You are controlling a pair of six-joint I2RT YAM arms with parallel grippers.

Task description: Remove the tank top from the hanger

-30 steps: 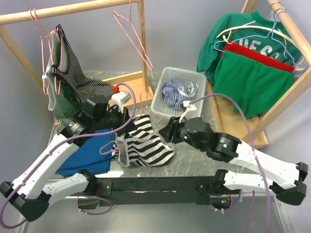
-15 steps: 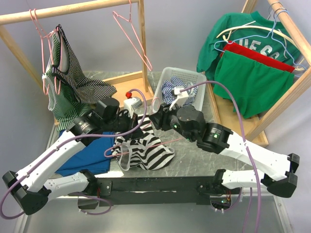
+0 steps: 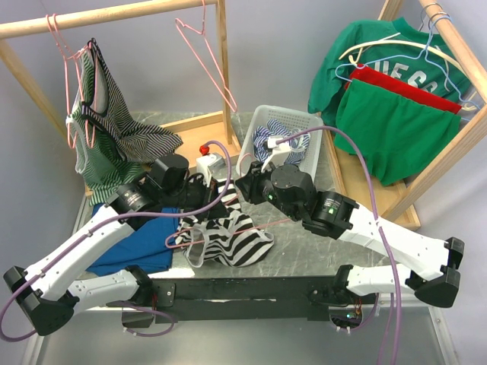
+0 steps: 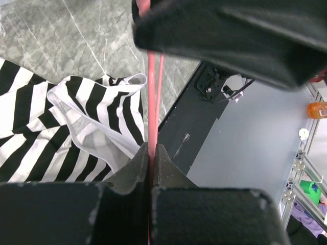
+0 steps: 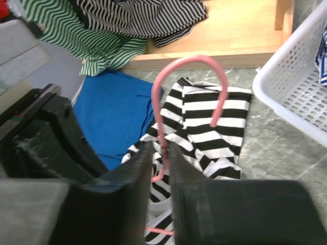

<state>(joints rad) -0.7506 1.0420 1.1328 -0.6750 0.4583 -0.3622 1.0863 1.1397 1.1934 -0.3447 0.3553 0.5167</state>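
Just off the near left corner of the white plastic lattice basket, the black-and-white striped tank top is lying crumpled on the grey marbled worktop. The pink wire hanger is held in the air above it.

The left end effector is sitting pressed together on a straight run of the hanger wire. The right end effector is narrowly straddling the neck below the hook, on the side away from the basket. It is not gripping yet.

What I am worrying about is the thin wire slipping or twisting between the pads. If both arms pull apart, the wire may bend, or the white-bound strap may snag on a hanger shoulder and drag the whole garment along. The garment could also sweep onto the blue cloth lying beyond it from the basket.

I am judging the top's long axis as running from the basket's near corner away toward the arm bases. Its white-trimmed openings are pointing away from the basket, though the folds are hiding much of it.
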